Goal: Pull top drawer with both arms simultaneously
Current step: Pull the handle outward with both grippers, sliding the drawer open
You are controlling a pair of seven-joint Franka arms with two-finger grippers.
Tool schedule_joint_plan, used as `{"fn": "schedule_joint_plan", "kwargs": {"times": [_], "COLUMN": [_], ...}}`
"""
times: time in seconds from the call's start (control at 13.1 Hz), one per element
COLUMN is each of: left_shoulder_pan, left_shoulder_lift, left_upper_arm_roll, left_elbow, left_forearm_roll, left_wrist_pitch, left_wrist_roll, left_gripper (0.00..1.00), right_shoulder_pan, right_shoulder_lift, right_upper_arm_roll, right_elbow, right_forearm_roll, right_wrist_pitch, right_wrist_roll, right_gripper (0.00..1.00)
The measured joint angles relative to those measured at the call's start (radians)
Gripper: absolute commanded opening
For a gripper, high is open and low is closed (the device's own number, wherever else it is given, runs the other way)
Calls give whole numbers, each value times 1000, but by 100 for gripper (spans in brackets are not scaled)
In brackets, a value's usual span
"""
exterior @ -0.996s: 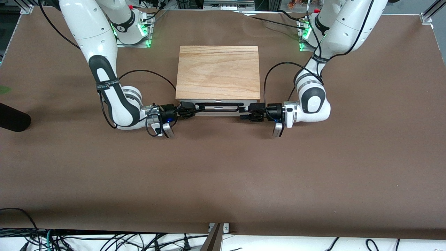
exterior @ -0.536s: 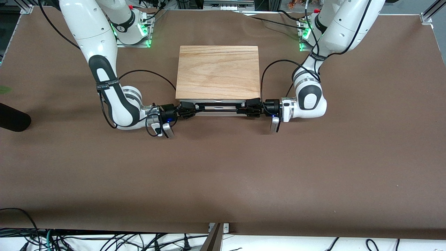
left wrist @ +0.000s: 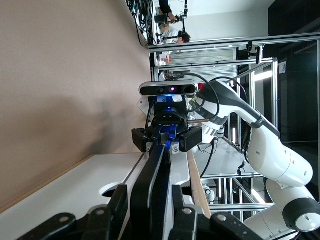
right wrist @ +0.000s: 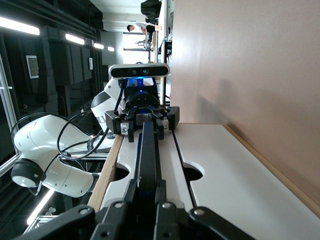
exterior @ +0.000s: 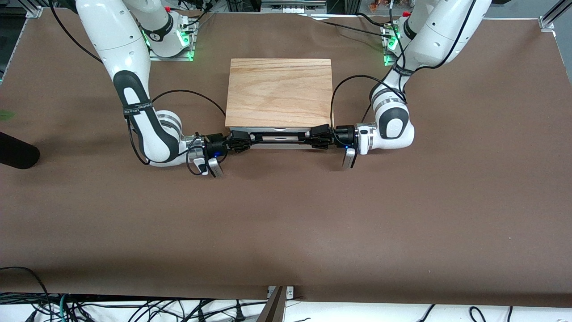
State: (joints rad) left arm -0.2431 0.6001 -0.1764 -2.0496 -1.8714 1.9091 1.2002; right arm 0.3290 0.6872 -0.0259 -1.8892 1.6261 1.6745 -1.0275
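The drawer (exterior: 279, 133) sits in the upper centre of the front view, just under the cabinet (exterior: 279, 91) top's near edge. Only its white front and black handle (exterior: 279, 137) show, so it looks not yet pulled out.

The right tool (exterior: 241, 142) is clamped narrow on the handle at the right arm's end. The left tool (exterior: 318, 138) is at the left arm's end. In the left wrist view its fingers (left wrist: 120, 202) flank the bar closely and are still closing on it, so I judge it not to be holding the handle yet.

The step in hand, as I read it, is closing the left tool on the handle; next comes the joint pull. To do it well:
- Make sure both grips are firm first.
- Draw both tools toward the lower edge of the frame at the same speed.
- Keep the bar parallel to the cabinet front, because uneven pulling would likely skew the drawer and jam it.
- Hold the height constant and stay clear of the desk (exterior: 286, 214).
- Watch that the light cabinet does not slide along.
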Motion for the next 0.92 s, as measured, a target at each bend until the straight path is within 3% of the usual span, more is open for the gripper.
{"fn": "schedule_joint_plan", "kwargs": {"times": [0.15, 0.31, 0.77, 0.92], "left_shoulder_pan": [0, 0, 1, 2], "left_shoulder_lift": [0, 0, 2, 6], "left_upper_arm_roll": [0, 0, -1, -2], "left_elbow": [0, -1, -3, -2], "left_forearm_roll": [0, 0, -2, -6], "left_wrist_pitch": [0, 2, 10, 6], "left_wrist_roll": [0, 0, -10, -11], "left_gripper": [40, 10, 8, 0], "right_shoulder_pan": [0, 0, 0, 0], "right_shoulder_lift": [0, 0, 0, 0], "right_upper_arm_roll": [0, 0, 0, 0], "right_elbow": [0, 1, 2, 3], "right_forearm_roll": [0, 0, 0, 0], "right_wrist_pitch": [0, 0, 1, 2], "right_wrist_roll": [0, -1, -9, -9], "right_gripper": [0, 0, 0, 0]}}
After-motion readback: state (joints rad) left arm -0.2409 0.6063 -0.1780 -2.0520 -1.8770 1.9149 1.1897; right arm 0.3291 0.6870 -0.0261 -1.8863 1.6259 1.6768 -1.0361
